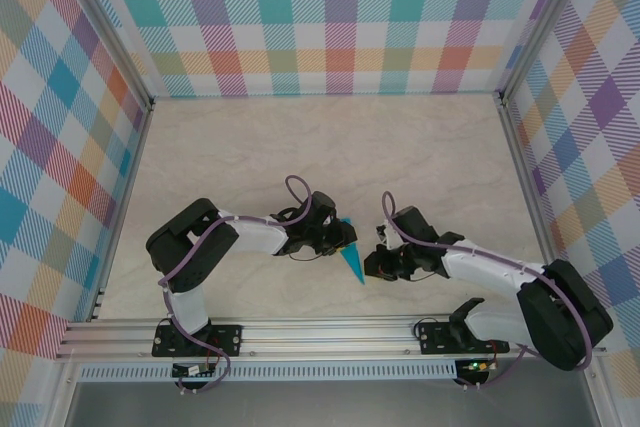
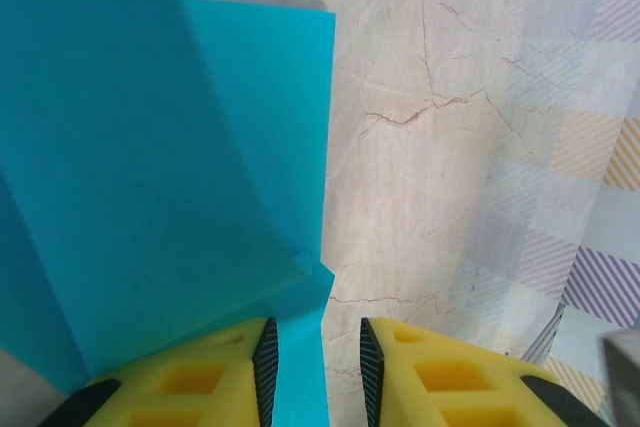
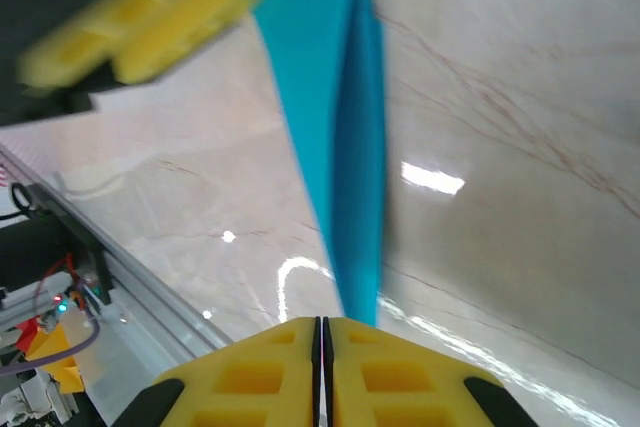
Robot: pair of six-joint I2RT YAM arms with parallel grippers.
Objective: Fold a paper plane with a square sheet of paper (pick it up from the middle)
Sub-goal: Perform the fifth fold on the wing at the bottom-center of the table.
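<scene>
The square sheet of paper (image 1: pixel 352 257) is teal and folded into a narrow pointed wedge, lying between my two grippers near the table's front. My left gripper (image 1: pixel 338 235) is at its wide end. In the left wrist view the jaws (image 2: pixel 318 332) stand apart; a strip of the layered paper (image 2: pixel 150 147) runs between them against the left pad, with bare table beside it. My right gripper (image 1: pixel 375 262) is at the pointed end. In the right wrist view its jaws (image 3: pixel 321 322) are shut, and the tip of the paper (image 3: pixel 340 127) passes under the right finger.
The marble-patterned table (image 1: pixel 320 147) has checked walls on three sides. An aluminium rail (image 1: pixel 320 332) runs along the near edge by the arm bases. The left gripper's yellow fingers (image 3: pixel 150 22) show blurred at the upper left of the right wrist view.
</scene>
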